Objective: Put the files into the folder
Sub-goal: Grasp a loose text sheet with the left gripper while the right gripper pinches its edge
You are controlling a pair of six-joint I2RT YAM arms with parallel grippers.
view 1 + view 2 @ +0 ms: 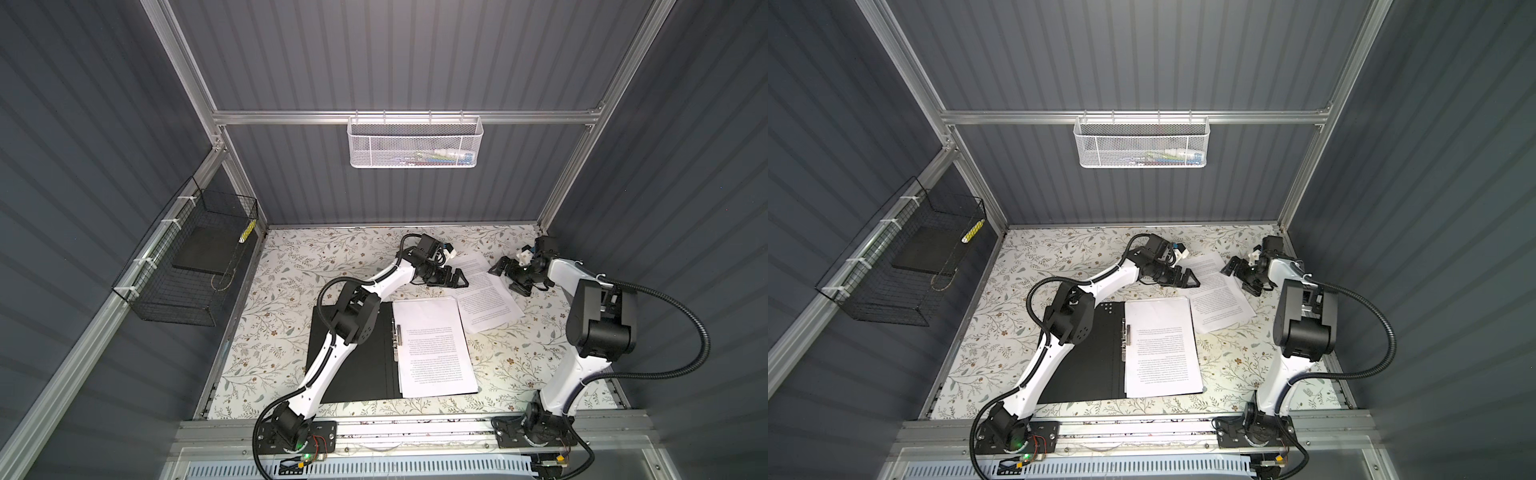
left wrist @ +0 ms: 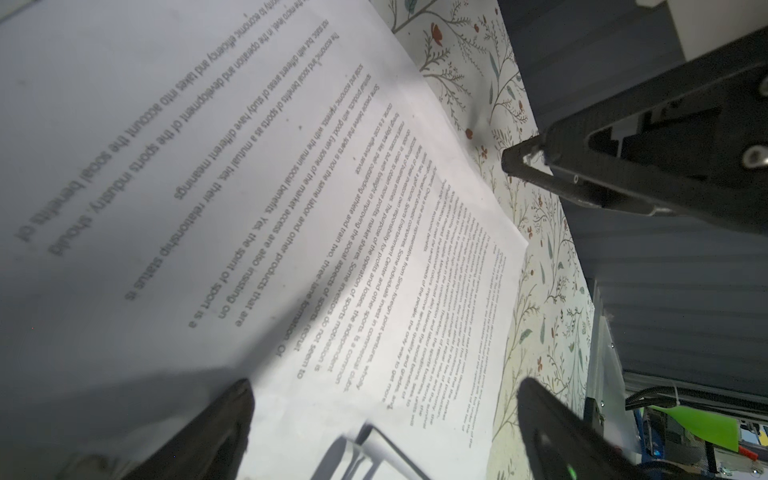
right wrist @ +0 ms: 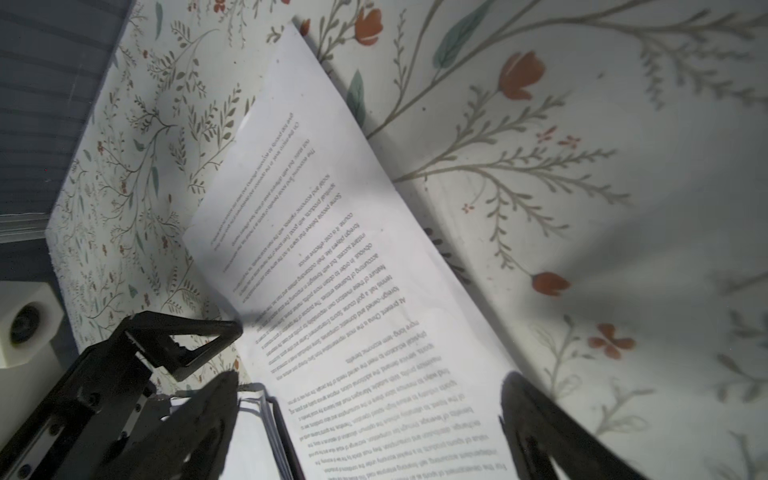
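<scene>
- The loose files (image 1: pixel 486 300) (image 1: pixel 1219 300), white A4 paper sheets with printed black text, lie flat at the back right of the worktop. At least two overlap at slightly different angles.
- More white printed sheets (image 1: pixel 434 347) (image 1: pixel 1163 347) lie as a neat stack on the right half of the flat folder (image 1: pixel 370 374) (image 1: pixel 1096 370), which lies open with its black inside up in the front middle of the worktop.
- A slim metal clip (image 1: pixel 397 343) (image 1: pixel 1126 340) runs along the folder's spine, at the stack's left edge.
- The loose files' near corner lies just beside the stack's far right corner.
- The left gripper (image 1: pixel 462 279) (image 1: pixel 1194 279) (image 2: pixel 386 415) hovers at the left edge of the loose files with its jaws wide apart and nothing between them.
- The right gripper (image 1: pixel 503 280) (image 1: pixel 1235 279) (image 3: pixel 374 415) faces it from the files' right edge, jaws likewise spread and empty.
- Whether either gripper touches the paper cannot be told.
- The worktop (image 1: pixel 291 291) (image 1: pixel 1025 291) has a pale cover printed with leaves and small flowers.
- A white mesh basket (image 1: pixel 415 143) (image 1: pixel 1142 143) hangs on the back rail.
- A black wire basket (image 1: pixel 187 266) (image 1: pixel 905 266) hangs on the left wall.
</scene>
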